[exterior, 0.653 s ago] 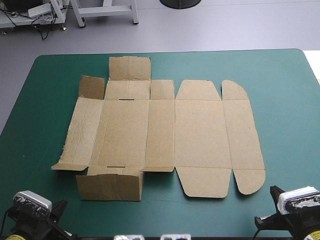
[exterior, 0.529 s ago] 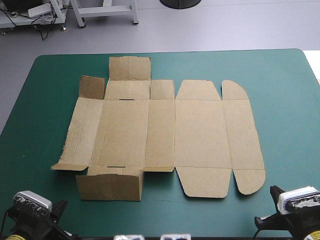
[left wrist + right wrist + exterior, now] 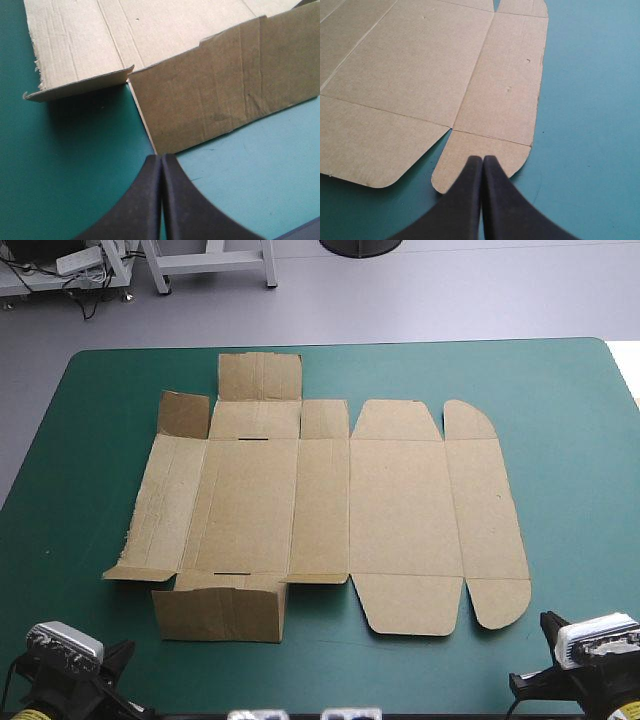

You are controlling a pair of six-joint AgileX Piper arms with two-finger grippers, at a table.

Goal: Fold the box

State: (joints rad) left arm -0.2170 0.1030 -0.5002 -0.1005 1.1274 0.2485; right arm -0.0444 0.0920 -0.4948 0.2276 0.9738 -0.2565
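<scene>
Nearest the robot, the left gripper (image 3: pixel 161 157) is pinched together to a point and holds nothing. It sits just short of the box's near-left end panel (image 3: pixel 225 90), which stands steeply raised. The right gripper (image 3: pixel 482 159) is likewise closed and empty, its tip at the box's near-right rounded flap (image 3: pixel 470 165); whether it touches cannot be told.

Beyond them the box (image 3: pixel 330 505) lies spread almost flat on the middle of the teal-green table (image 3: pixel 570 390), with a small corner tab (image 3: pixel 80 87) at its near-left curling up. On the box's far side an end flap (image 3: pixel 260 376) lies flat, and a far-left tab (image 3: pixel 185 415) stands half raised.

Folding looks barely begun, with one end wall raised but nothing tucked. The next move probably calls for parting a gripper's fingers, catching a panel edge and lifting it along its crease.
</scene>
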